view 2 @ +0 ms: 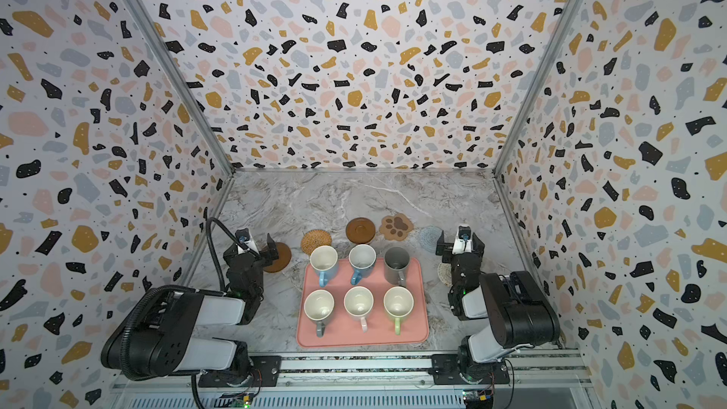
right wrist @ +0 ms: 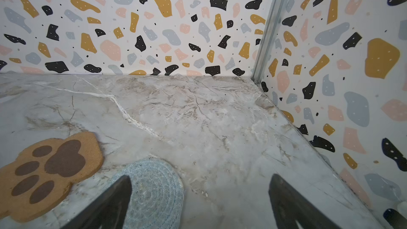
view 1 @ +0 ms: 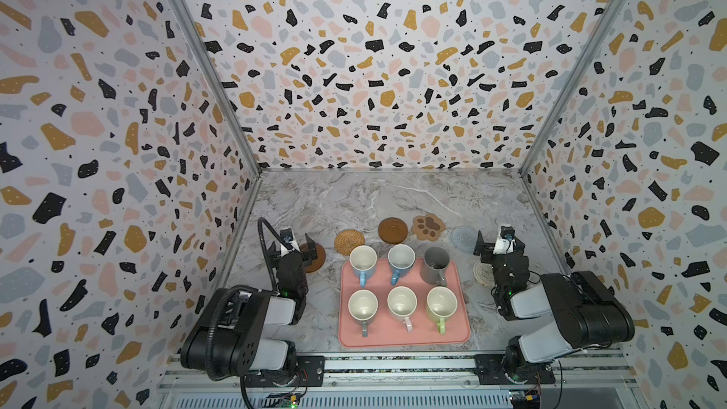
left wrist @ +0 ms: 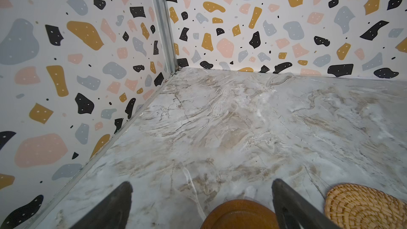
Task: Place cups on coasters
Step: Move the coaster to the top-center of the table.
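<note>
Several cups stand upright on a pink tray (view 1: 460, 332): two light blue (view 1: 362, 261) (view 1: 401, 259) and a taller dark grey one (view 1: 436, 263) at the back, with grey-handled (view 1: 362, 306), pink-handled (view 1: 401, 302) and light green (view 1: 441, 304) cups in front. Coasters lie in an arc behind the tray: wooden disc (left wrist: 240, 214), rattan round (view 1: 349, 241), second wooden disc (view 1: 393, 230), paw (right wrist: 50, 172), grey-blue round (right wrist: 154, 192), and whitish round (view 1: 483, 274), half hidden. My left gripper (left wrist: 201, 185) hangs open over the first disc. My right gripper (right wrist: 200, 179) is open beside the grey-blue coaster. Both are empty.
Terrazzo-patterned walls close in the marble table (view 1: 354, 198) on three sides, with metal corner posts (left wrist: 163, 23) at the back. An aluminium rail (view 1: 393, 365) carrying both arm bases runs along the front edge. Bare marble stretches behind the coasters.
</note>
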Available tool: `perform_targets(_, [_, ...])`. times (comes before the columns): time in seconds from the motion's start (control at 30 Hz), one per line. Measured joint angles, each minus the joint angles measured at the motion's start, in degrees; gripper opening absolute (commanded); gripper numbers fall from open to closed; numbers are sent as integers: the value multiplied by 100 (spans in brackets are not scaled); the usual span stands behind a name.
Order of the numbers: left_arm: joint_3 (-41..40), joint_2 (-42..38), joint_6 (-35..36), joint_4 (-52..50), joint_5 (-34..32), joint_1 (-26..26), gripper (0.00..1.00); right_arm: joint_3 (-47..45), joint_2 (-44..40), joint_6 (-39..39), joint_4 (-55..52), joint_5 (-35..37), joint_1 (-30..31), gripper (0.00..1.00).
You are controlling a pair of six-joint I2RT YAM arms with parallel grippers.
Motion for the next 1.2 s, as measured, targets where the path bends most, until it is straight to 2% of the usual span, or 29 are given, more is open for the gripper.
perform_targets(1.2, [0,15,0,0,2,0,99,0,0,7,-4,-170,-76,99])
